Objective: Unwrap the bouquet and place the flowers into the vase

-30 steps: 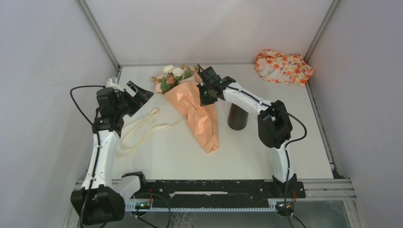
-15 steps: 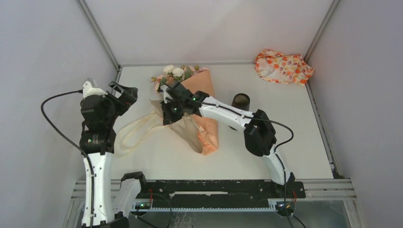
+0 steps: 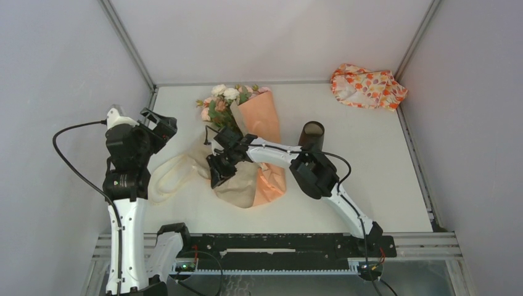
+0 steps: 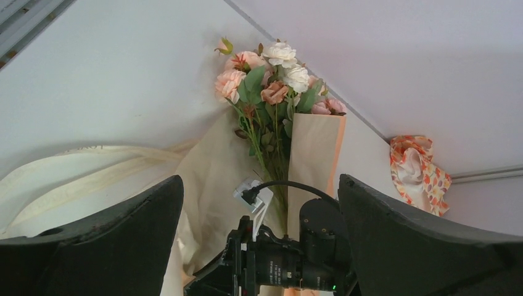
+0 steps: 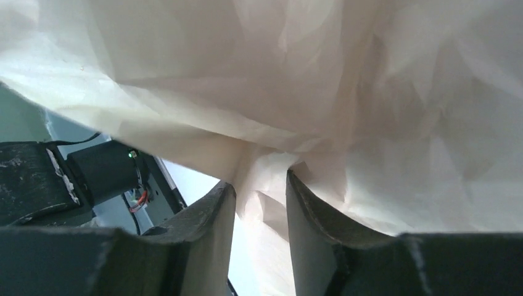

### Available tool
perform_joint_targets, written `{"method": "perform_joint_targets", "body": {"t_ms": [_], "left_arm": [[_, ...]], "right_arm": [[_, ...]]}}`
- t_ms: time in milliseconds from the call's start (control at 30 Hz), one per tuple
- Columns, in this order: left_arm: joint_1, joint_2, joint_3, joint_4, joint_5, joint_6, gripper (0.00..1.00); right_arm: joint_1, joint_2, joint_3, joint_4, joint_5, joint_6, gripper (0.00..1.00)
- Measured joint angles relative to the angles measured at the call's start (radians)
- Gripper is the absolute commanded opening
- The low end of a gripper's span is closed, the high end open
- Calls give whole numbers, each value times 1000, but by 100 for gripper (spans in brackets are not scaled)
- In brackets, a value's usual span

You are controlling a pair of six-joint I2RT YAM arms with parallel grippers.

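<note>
Left hand (image 4: 260, 182) stands wide open, empty. Right hand (image 5: 259, 182) straddles a fold of rose bouquet's peach-tan kraft paper (image 5: 345, 92); grip cannot be told.

Probably a robotics lab cell: plain grey walls (image 3: 55, 74), aluminium framing (image 3: 126, 43) and a white table (image 3: 382, 179).

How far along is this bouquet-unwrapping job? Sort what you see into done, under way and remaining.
Done: the ribbon lies loose on the table. Under way: the right gripper has a fold of the paper wrap between its jaws, one flap spread open. Remaining: the flowers lie on the paper; the vase holds none.
</note>
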Motion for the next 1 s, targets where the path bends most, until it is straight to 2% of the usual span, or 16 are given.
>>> {"method": "perform_joint_targets", "body": {"t_ms": [100,200,400,567,767,1000], "left_arm": [[0,0,0,0,0,0,100],[0,1,0,2,3,0,100],[0,5,0,3,11,0,100],[0,5,-2,9,14,0,100],[0,10,-30,38,56,-2,100],[-32,70,-75,88,126,-2,100]], "right_arm": [[1,-2,-33,41,-13,13,62],[1,-20,-72,61,-14,18,65],[-3,-153,-154,51,63,-5,61],[-30,-344,-269,49,127,-17,57],[-123,-539,-343,21,235,-29,55],[-259,-688,-349,-52,423,-50,55]]}}
